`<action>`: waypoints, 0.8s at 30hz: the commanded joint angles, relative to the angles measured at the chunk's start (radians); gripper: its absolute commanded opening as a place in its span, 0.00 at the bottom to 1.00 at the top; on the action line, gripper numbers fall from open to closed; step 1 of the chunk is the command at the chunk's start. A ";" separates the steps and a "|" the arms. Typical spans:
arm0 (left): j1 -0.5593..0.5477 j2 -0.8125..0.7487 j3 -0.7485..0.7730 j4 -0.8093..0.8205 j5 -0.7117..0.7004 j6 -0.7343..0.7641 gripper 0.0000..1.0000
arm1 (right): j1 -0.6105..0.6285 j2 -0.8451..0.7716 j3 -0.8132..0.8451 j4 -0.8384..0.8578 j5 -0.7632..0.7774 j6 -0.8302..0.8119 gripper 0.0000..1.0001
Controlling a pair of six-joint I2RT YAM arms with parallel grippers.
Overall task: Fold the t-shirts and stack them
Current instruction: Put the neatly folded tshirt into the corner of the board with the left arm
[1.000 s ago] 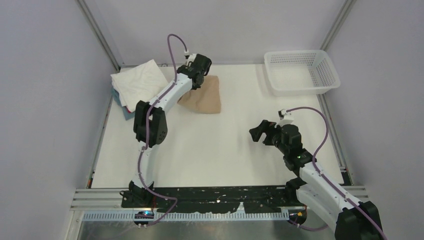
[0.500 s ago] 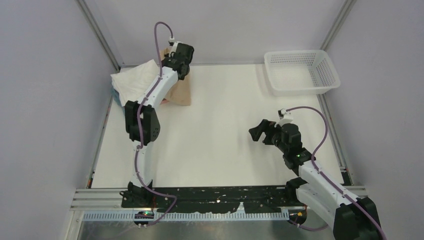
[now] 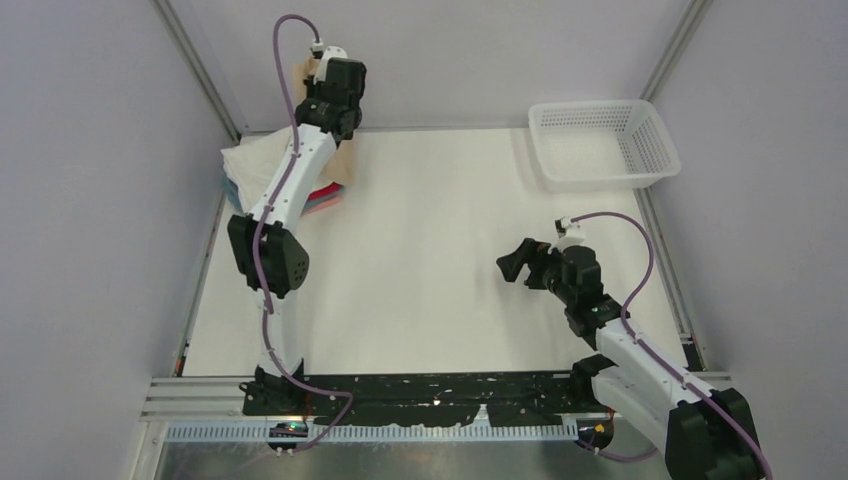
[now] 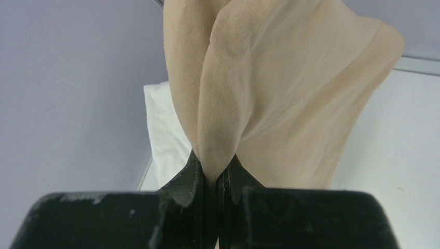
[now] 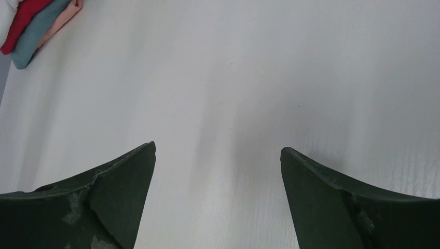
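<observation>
Nearest: right gripper (image 5: pixel 218 149) poised over bare table (image 3: pixel 430 260), fingers spread wide apart, nothing between them. Best left there, well clear of the work, or brought across only to catch a dangling hem.

Farther back, at the far left: left gripper (image 4: pixel 215 168) high in the air, pinched tight on a bunched fold of the tan t-shirt (image 4: pixel 270 93). Cloth hanging free from that single pinch, seemingly above or just beside the stack of folded shirts (image 3: pixel 322 195). White top layer (image 4: pixel 163 129) of that stack showing past the hanging cloth; red, grey-blue and pink edges peeking out on the near side.

Judged step: laying the tan t-shirt on the stack. To do it well:
- Hold the clamp firm through the carry.
- Travel until centred over the white top layer, not over its table-side edge.
- Descend slowly, free hem touching down first.
- Draw the wrist across to spread the cloth flat rather than dropping it in a heap.
- Release only with the cloth resting on the stack, then lift straight up to avoid dragging the upper layers askew.

Neatness of the hanging fold: impossible to tell from here. Likely some slumping in soft cloth held by one pinch, so worth checking for squareness after release.

Farthest right: white mesh basket (image 3: pixel 600 140), well apart, no part in this step.
</observation>
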State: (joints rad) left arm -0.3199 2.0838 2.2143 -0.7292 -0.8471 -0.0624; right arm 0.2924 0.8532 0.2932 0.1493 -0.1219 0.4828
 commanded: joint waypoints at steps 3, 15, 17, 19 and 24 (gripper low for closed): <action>0.028 -0.126 0.073 0.079 -0.045 0.011 0.00 | -0.006 0.012 0.005 0.050 -0.009 0.009 0.95; 0.100 -0.092 0.114 -0.014 0.004 -0.097 0.00 | -0.007 0.012 0.004 0.048 -0.006 0.007 0.95; 0.115 -0.111 0.057 -0.004 0.030 -0.126 0.00 | -0.008 0.016 0.008 0.046 -0.006 0.007 0.95; 0.136 -0.123 0.004 -0.004 0.063 -0.163 0.00 | -0.007 0.017 0.010 0.044 -0.006 0.006 0.95; 0.179 -0.077 0.037 -0.057 0.075 -0.193 0.00 | -0.007 0.007 0.010 0.038 -0.002 0.004 0.95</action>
State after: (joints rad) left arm -0.1745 2.0106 2.2021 -0.7837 -0.7742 -0.2031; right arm 0.2905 0.8646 0.2932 0.1539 -0.1287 0.4850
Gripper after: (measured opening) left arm 0.071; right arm 0.952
